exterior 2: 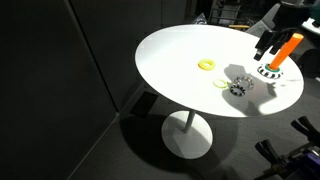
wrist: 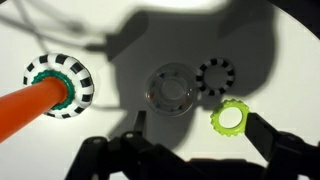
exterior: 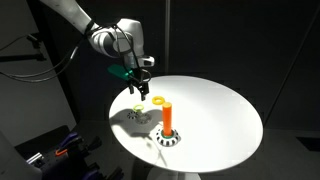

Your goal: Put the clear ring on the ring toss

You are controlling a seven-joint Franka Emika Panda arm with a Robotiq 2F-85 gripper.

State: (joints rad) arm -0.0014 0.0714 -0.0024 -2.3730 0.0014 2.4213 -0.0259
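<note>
In the wrist view the clear ring (wrist: 170,88) lies flat on the white table, faint and in the arm's shadow. The ring toss has an orange peg (wrist: 25,105) on a round black-and-white striped base (wrist: 62,84), to the clear ring's left. My gripper (wrist: 200,135) is open and empty, hovering above the table with its fingers on either side below the clear ring. In the exterior views the gripper (exterior: 140,90) hangs over the rings beside the ring toss (exterior: 168,120), and the clear ring (exterior 2: 222,83) lies beside two other rings.
A dark-speckled ring (wrist: 215,75) lies just right of the clear ring. A lime green ring (wrist: 231,118) lies close to my right finger. The round white table (exterior: 225,120) has free room on its far side. The surroundings are dark.
</note>
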